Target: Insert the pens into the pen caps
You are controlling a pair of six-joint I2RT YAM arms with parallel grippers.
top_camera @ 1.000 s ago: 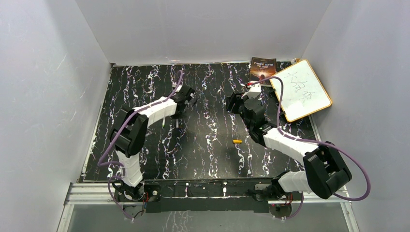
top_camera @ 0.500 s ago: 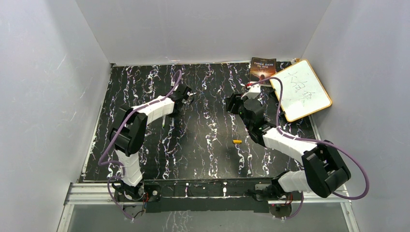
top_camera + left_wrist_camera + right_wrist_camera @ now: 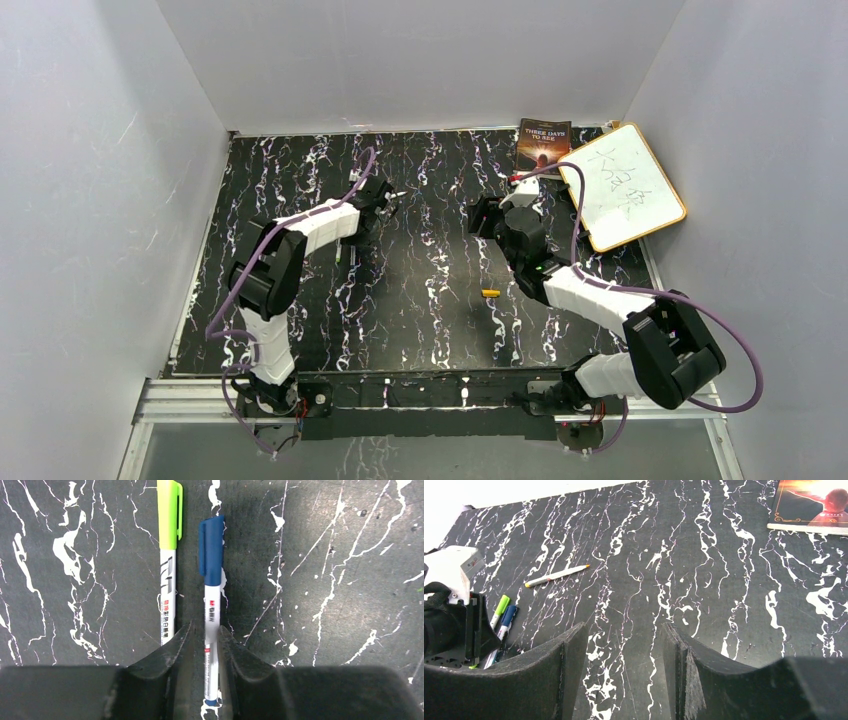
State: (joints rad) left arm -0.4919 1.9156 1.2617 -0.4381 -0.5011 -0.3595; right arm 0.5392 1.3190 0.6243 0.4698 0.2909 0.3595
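In the left wrist view two pens lie side by side on the black marbled table. One wears a green pen cap [image 3: 169, 515], the other [image 3: 209, 645] a blue cap [image 3: 211, 550]. My left gripper [image 3: 204, 630] straddles the blue-capped pen's barrel, open a little. The pen rests against the right finger, with a gap at the left one. The uncapped whitish pen [image 3: 556, 575] lies beyond. An orange-yellow cap [image 3: 490, 293] lies loose mid-table. My right gripper [image 3: 624, 630] hovers open and holds nothing.
A book [image 3: 543, 143] lies at the far right corner, with a tilted whiteboard [image 3: 620, 185] beside it. Grey walls close the table on three sides. The left arm [image 3: 310, 225] reaches over the two capped pens.
My left gripper's jaws have eased apart off the blue-capped pen, which now lies on the table. The left wrist shifted slightly to the left. The right arm barely moved.
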